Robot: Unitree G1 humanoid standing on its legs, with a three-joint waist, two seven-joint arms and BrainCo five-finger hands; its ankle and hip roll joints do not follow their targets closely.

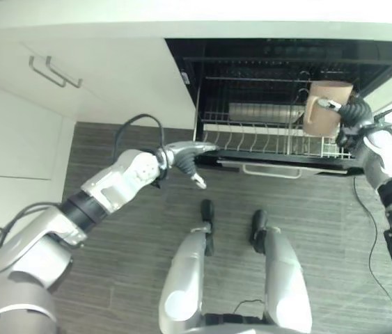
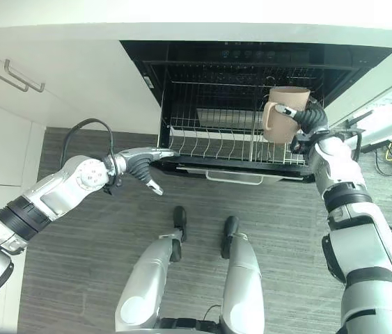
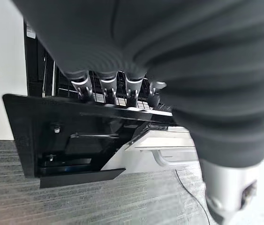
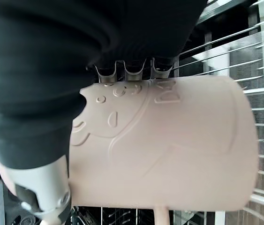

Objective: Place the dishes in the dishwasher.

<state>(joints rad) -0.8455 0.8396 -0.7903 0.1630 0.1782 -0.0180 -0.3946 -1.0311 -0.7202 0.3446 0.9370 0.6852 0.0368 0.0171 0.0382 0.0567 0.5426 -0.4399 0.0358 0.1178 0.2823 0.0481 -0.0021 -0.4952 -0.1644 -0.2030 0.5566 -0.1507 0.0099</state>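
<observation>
At twelve o'clock from the robot, a pale worktop (image 1: 196,17) runs across the top of the head views, with white cabinets (image 1: 77,76) under it on the ten o'clock side and a grey wood-grain floor (image 1: 147,229) below. Between twelve and two o'clock stands the open dishwasher (image 2: 251,62), its dark cavity holding a wire rack (image 2: 216,142) pulled forward as a drawer with an upright front. A flat metal panel shows through the wires of the rack.

Over the rack's right part, at about one o'clock, hangs the beige mug (image 2: 285,115), held off the wires by the right robot hand (image 2: 312,118), whose fingers (image 4: 132,70) are curled over the mug's wall and clamped on it. The mug is tipped well over, its mouth leaning away from the robot, and its handle toward nine o'clock.

The left robot hand (image 1: 190,158) sits at eleven o'clock beside the rack's left front corner; its fingers (image 3: 106,86) reach straight out and loose over the drawer's edge, holding nothing.
</observation>
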